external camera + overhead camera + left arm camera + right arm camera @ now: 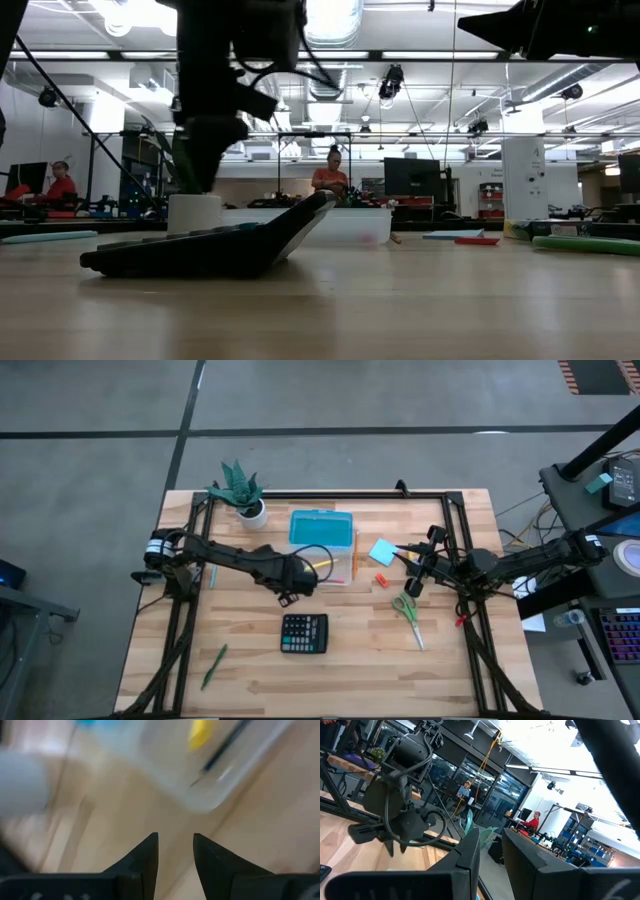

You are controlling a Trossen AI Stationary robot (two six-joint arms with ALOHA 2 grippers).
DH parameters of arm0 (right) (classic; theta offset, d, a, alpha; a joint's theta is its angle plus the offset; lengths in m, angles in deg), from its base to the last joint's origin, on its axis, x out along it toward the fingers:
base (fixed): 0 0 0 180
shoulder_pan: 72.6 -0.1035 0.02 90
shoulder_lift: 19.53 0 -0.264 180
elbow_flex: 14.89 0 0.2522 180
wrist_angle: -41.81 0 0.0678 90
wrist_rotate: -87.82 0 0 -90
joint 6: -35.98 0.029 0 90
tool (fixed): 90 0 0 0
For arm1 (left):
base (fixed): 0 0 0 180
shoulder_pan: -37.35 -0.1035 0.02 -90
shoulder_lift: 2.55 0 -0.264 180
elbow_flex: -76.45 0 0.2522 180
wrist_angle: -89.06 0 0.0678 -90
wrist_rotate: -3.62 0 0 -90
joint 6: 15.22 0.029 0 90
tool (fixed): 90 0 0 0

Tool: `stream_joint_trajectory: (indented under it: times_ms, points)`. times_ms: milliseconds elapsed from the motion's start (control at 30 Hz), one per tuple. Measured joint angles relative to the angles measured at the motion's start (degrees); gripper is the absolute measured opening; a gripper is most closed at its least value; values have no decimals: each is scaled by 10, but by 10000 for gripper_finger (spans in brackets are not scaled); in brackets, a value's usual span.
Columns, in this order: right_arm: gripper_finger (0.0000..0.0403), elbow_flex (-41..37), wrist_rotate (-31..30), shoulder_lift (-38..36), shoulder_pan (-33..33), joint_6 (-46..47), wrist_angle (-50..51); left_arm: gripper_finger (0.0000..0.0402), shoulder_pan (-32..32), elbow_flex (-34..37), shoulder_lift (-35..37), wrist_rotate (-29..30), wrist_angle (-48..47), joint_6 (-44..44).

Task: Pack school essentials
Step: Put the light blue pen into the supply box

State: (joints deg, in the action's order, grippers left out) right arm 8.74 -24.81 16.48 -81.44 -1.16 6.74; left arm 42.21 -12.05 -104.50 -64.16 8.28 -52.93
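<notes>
A clear container (325, 565) with a blue lid (321, 528) behind it lies mid-table; it holds a yellow item (198, 732) and a thin dark pencil (222, 752). An orange pencil (353, 557) lies at its right side. Further right are the light-blue note pad (383, 550), the red eraser (381, 579) and the green-handled scissors (405, 606). The green pen (213, 665) lies near the left front. My left gripper (293, 594) (176, 855) hovers open at the container's near edge, holding nothing. My right gripper (411, 568) (491, 855) is open and empty beside the note pad.
A black calculator (304, 632) lies just in front of the left gripper. The potted plant (241, 491) stands at the far left of the table. A small red item (461, 620) lies by the right frame rail. Bare wood shows along the near edge (380, 680).
</notes>
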Motion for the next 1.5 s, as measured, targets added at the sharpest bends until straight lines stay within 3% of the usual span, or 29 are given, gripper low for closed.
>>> stream_joint_trajectory:
  times_ms: [200, 367, 667, 900, 1200, 1500]
  points:
    - [72, 0, 0, 0, 0, 0, 0, 105, 0, 2, 7, 28, -100, -111]
    - [72, 1, 0, 0, 0, 0, 1, 105, -4, 32, 44, 40, -123, -171]
    - [72, 3, 0, 0, 0, 0, 1, 105, -48, 193, 190, 36, -85, -298]
    - [72, 3, 0, 0, 0, 1, 1, 105, -123, 321, 270, 18, -8, -310]
    - [72, 6, 0, 2, 0, 1, 1, 105, -198, 379, 249, 19, 10, -310]
    - [72, 6, 0, 2, 0, 1, 4, 105, -209, 380, 178, 63, 22, -310]
